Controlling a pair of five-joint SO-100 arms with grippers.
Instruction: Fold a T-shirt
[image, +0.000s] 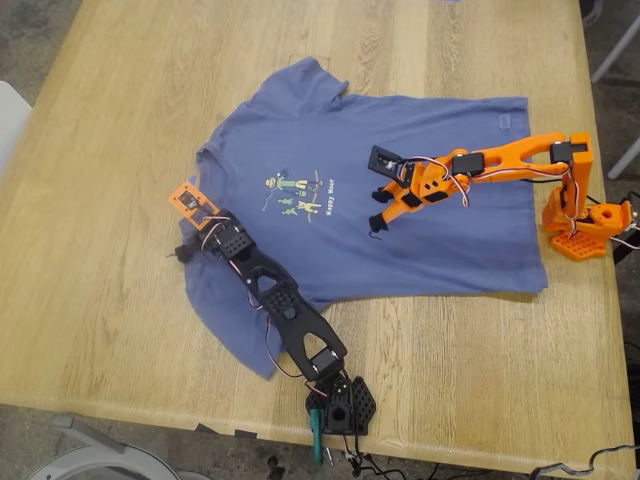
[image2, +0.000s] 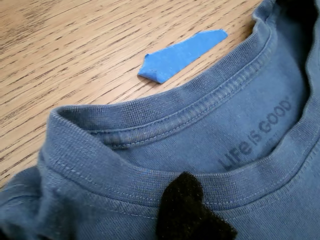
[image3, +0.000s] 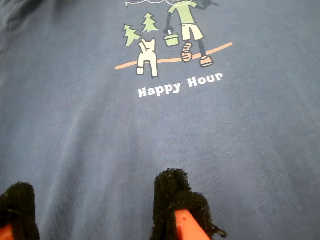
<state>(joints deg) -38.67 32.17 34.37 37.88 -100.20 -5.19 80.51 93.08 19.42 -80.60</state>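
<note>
With the T-shirt (image: 420, 200) flat, long axis 9-to-3 in the exterior view, our first gripper (image: 190, 225) sits at its 9 o'clock collar, jaw state unclear; our second gripper (image: 382, 210), jaws apart, hovers mid-chest.

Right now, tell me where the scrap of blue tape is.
The blue tape lies on the bare wooden table, just outside the T-shirt's collar, as my first wrist view shows. I cannot spot it in the exterior view.
</note>
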